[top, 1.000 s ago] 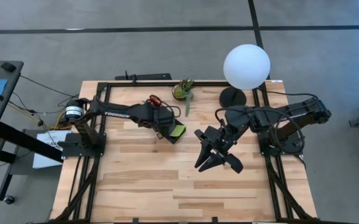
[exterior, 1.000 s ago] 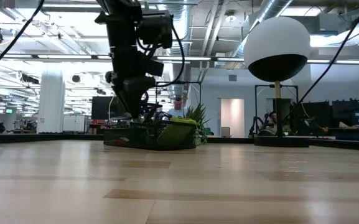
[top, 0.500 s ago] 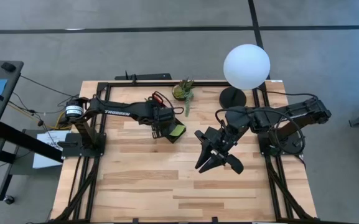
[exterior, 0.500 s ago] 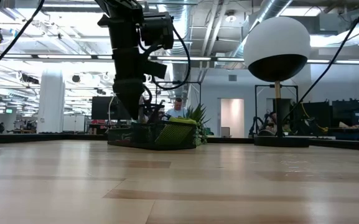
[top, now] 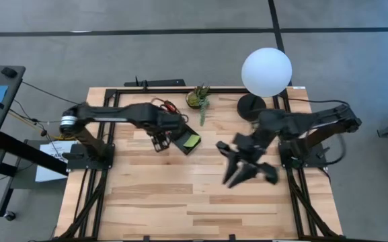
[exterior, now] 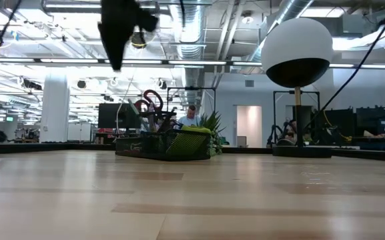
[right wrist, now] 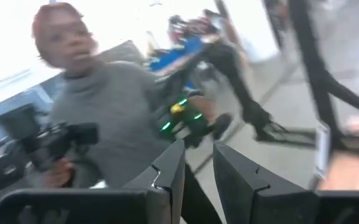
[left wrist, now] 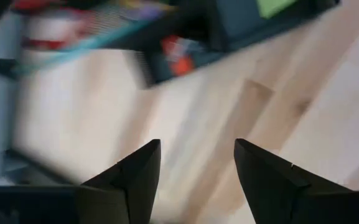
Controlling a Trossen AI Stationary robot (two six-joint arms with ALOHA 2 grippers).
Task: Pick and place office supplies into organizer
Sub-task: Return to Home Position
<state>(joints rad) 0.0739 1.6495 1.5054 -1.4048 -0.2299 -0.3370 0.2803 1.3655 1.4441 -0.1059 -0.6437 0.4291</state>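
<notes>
Toward the left of the pale plank desk [top: 180,202], seen from above, the left gripper [left wrist: 196,144] hangs just beside the organizer [exterior: 142,149], on its left. The level view shows that arm high above the tray, not touching it. Its jaws stand apart with nothing between them, and its wrist view looks past them onto bare wood with the organizer's edge beyond. The organizer is a low black mesh tray with several compartments, sitting toward the back of the desk, left of centre. Red-handled scissors [top: 168,106] stand upright in its rear part, loops uppermost. A lime-green sticky pad [top: 192,141] leans tilted at its right-hand end. A small orange eraser [left wrist: 177,48] lies in one shallow compartment and a thin teal pen [left wrist: 73,53] slants nearby, though blur hides which section holds it. Just right of the organizer, near the back edge, stands a small green potted plant [top: 199,99] with spiky leaves. Farther right is a lamp [exterior: 297,50] with a smooth white ball on a thin stem over a round black base [top: 251,105]. Right of centre, well apart from the organizer, the right gripper [right wrist: 199,144] hangs over open desk, its jaws a narrow gap apart and empty. Its wrist view looks into the room, where a person [right wrist: 104,106] in a grey top holds a dark device.
</notes>
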